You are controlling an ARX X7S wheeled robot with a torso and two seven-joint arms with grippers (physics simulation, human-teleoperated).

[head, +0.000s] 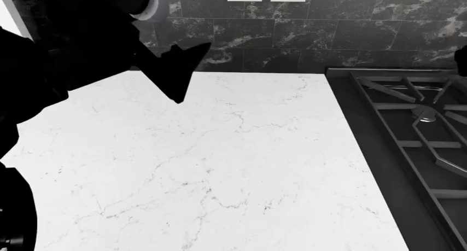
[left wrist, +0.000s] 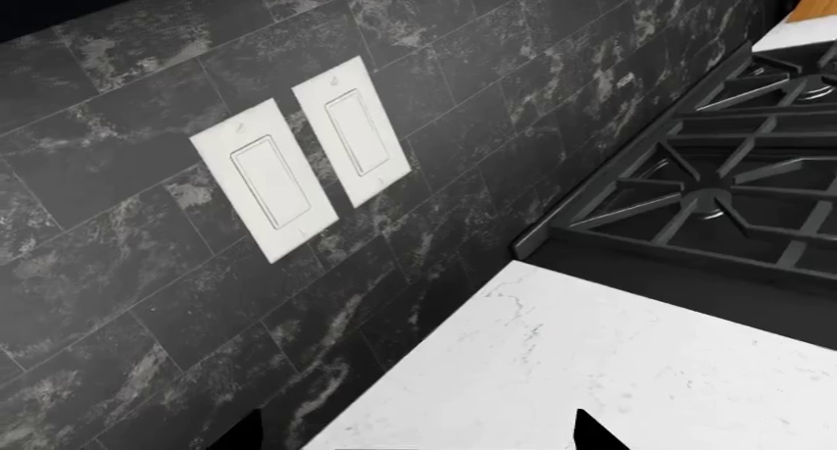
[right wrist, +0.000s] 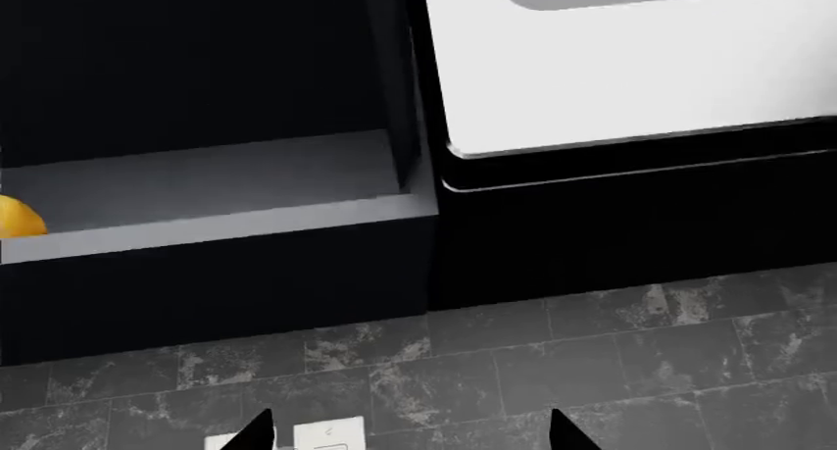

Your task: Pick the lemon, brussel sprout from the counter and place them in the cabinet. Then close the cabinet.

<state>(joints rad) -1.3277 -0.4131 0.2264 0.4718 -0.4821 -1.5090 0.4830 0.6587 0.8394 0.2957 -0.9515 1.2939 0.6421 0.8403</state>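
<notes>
Yellow lemon (right wrist: 16, 218) sits on the open cabinet (right wrist: 222, 220) shelf | sprout unseen, desk (head: 219, 169) bare | left fingers (left wrist: 416, 432), right fingers (right wrist: 408, 432) spread, empty | risk: closing the cabinet before the sprout is in.

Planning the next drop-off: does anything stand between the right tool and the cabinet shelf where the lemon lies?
Nothing visible does. In the right wrist view the cabinet front stands open. Its visible shelf is bare apart from the lemon, which is only partly in view. The right tool is open and empty. A white door shows beside the shelf.
</notes>
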